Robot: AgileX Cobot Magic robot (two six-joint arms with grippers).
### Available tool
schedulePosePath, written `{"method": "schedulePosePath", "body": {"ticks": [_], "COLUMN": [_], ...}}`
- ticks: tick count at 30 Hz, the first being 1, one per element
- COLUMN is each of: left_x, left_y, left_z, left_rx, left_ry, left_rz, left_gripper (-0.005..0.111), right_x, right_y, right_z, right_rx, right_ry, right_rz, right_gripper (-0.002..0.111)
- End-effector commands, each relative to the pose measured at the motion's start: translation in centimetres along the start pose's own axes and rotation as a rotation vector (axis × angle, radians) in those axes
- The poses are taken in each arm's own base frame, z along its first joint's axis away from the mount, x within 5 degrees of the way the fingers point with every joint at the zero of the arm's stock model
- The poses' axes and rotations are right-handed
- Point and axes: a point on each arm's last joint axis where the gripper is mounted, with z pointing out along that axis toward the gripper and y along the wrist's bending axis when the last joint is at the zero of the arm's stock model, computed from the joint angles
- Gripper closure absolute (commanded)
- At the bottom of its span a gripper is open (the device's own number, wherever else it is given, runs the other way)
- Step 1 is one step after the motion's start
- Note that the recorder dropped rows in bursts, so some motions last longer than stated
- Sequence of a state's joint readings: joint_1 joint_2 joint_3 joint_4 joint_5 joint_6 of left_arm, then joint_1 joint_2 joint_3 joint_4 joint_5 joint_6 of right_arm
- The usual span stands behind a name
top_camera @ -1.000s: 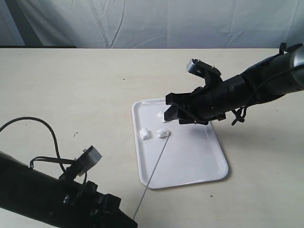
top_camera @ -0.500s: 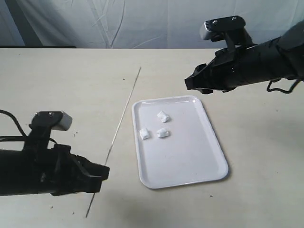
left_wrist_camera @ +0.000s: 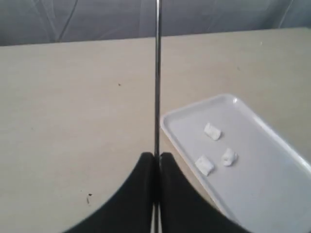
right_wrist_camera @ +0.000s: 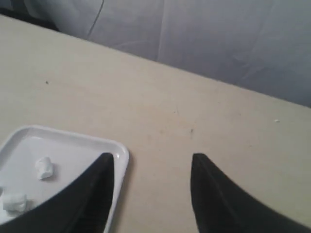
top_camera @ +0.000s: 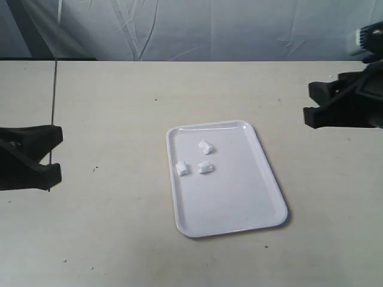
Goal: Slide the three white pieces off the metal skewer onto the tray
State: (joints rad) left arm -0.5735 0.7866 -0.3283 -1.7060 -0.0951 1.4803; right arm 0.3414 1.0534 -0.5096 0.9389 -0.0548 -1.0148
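Exterior view: all three white pieces [top_camera: 205, 146] lie loose on the tray [top_camera: 239, 203], grouped toward its far end. The skewer [top_camera: 55, 101] is bare and well left of the tray, only a faint line here. The left wrist view also shows the left gripper [left_wrist_camera: 156, 162] pinched tight on the skewer. The right gripper [right_wrist_camera: 150, 189] is about half open and empty beside a tray corner, and its camera catches just two pieces.

Judgement: sliding looks done. Next, lay the rod on bare table [top_camera: 119, 239], keeping the grip firm and the tip away from the tray.
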Motion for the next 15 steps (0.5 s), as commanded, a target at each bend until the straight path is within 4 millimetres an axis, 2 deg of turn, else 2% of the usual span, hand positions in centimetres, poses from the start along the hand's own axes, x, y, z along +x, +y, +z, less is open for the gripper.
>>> {"method": "schedulePosePath", "body": {"ticks": [1,5,7,10,11,15], "left_x": [0.0,2.3,4.7,5.5,5.4,5.7], "left_y": [-1.2,-2.8,-3.4,-5.3,-5.7,-6.5], "left_z": [-0.4,2.8,6.2,10.3,12.2,16.8], "left_rx": [0.13,0.245,0.253,0.397,0.403,0.428], "left_ry": [0.005,0.251,0.464,0.619,0.637,0.689], "left_rz": [-0.143,-0.3,-0.348,-0.392,-0.382,-0.432], "left_gripper": [0.107,0.107,0.107,0.107,0.107,0.107], "right_x": [0.1,-0.2,-0.1,0.2,0.2,0.6], "right_y": [-0.8,-0.9,-0.6,0.1,0.1,-0.4], "right_z": [-3.6,-5.3,-5.3,-5.2,-5.2,-6.1], "right_rx": [0.07,0.076,0.04,-0.033,-0.032,0.021], "right_ry": [-0.138,-0.209,-0.192,-0.151,-0.152,-0.202], "right_rz": [0.081,0.131,0.128,0.131,0.136,0.141], "right_gripper": [0.061,0.061,0.061,0.061,0.061,0.061]}}
